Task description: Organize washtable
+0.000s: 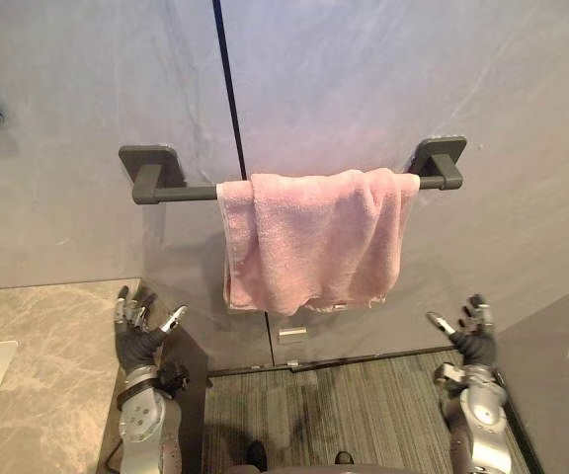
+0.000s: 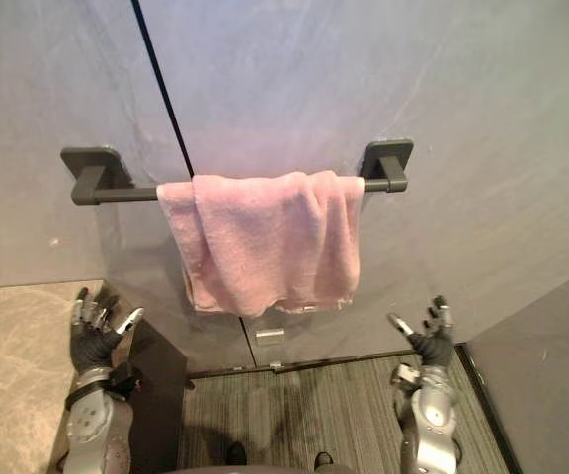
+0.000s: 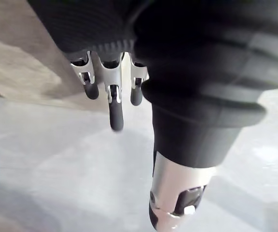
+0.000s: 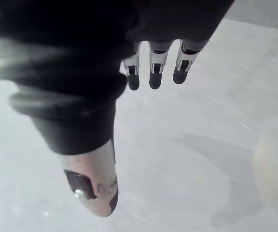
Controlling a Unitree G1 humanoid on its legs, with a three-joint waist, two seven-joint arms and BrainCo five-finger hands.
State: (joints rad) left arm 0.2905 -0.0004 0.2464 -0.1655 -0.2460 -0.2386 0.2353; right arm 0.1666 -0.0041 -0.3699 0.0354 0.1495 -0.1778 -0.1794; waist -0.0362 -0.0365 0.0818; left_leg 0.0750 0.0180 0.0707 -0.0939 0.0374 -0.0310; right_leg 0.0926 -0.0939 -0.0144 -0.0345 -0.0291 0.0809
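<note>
**Step in hand, as you may judge it:** neither hand has made contact, and both are raised, one at each side of the towel. The likely job is to organize the washtable, leaving the towel on its rail.

- **Countertop** [image 1: 38,355] – marbled grey slab at 8 o'clock. A pale edge, perhaps a basin, sits at its far left, too cropped for you to tell.
- **Left hand** [image 1: 138,336] – at 7 o'clock, raised over the countertop's right edge. Its fingers [image 3: 116,116] are straight and spread, the thumb apart, and they hold nothing.
- **Towel rail** [image 1: 181,192] – dark bar between two wall brackets, running from 10 o'clock to 2 o'clock. Its left stretch is bare.
- **Pink towel** [image 1: 314,237] – draped over the rail's middle and right, bunched toward the right bracket, with an uneven lower hem. It hangs between both hands, its hem about level with the fingertips.
- **Wall tag** [image 1: 292,334] – small pale plate just under the hem.
- **Carpet** [image 1: 364,405] – striped floor at 6 o'clock.
- **Right hand** [image 1: 472,336] – at 4 o'clock, palm toward the wall. Its fingers [image 4: 153,77] are extended and loosely apart, pinching nothing.

**Next move calls for:** drawing both hands apart and away from the towel – still open – and leaving the cloth untouched. The right bracket crowds the towel's edge.
</note>
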